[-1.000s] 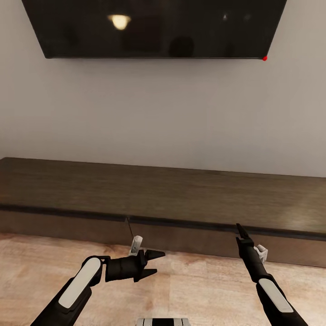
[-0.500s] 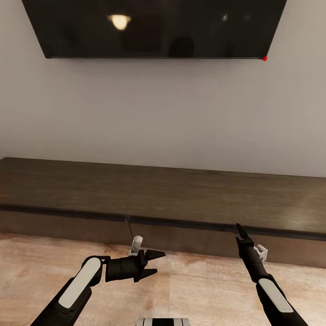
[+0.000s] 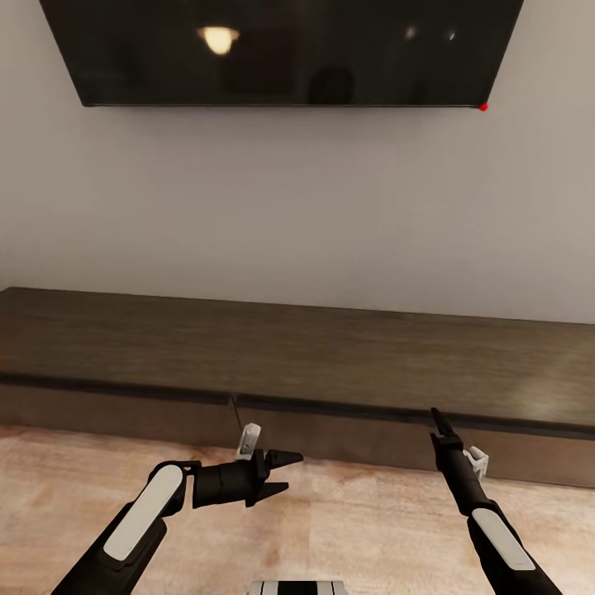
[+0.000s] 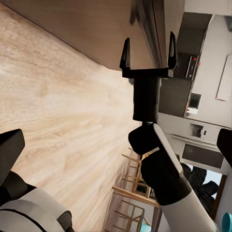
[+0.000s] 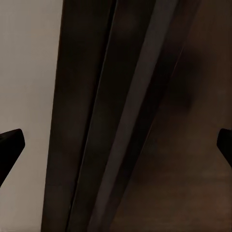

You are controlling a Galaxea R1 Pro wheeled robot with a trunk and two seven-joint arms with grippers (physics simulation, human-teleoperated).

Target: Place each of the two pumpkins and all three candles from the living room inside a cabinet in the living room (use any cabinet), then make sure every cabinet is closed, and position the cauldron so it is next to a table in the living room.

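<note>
Grey wall (image 3: 297, 198) fills the back, with a dark TV (image 3: 281, 49) mounted high and a red dot at its lower right corner. Below runs the cabinet (image 3: 297, 355), long, low, dark brown, drawer fronts flush and shut along its front edge. Pale wood floor (image 3: 74, 479) lies in front of it.

Left arm reaches in low at the left, forearm turned sideways, left gripper (image 3: 285, 473) pointing right over the floor, near the cabinet front but apart from it; jaws spread, nothing between them. Right gripper (image 3: 440, 423) points up and forward at the cabinet's front edge, just beside it; contact unclear. In the head view its fingers overlap, but the left wrist view shows the right gripper (image 4: 148, 50) with both fingers wide apart, holding nothing. Right wrist view looks close along the cabinet edge (image 5: 125, 116), fingertips (image 5: 9, 142) at the two sides of that picture.

Kitchen units (image 4: 193, 96) and wooden chairs (image 4: 133, 193) show far off in the left wrist view.
</note>
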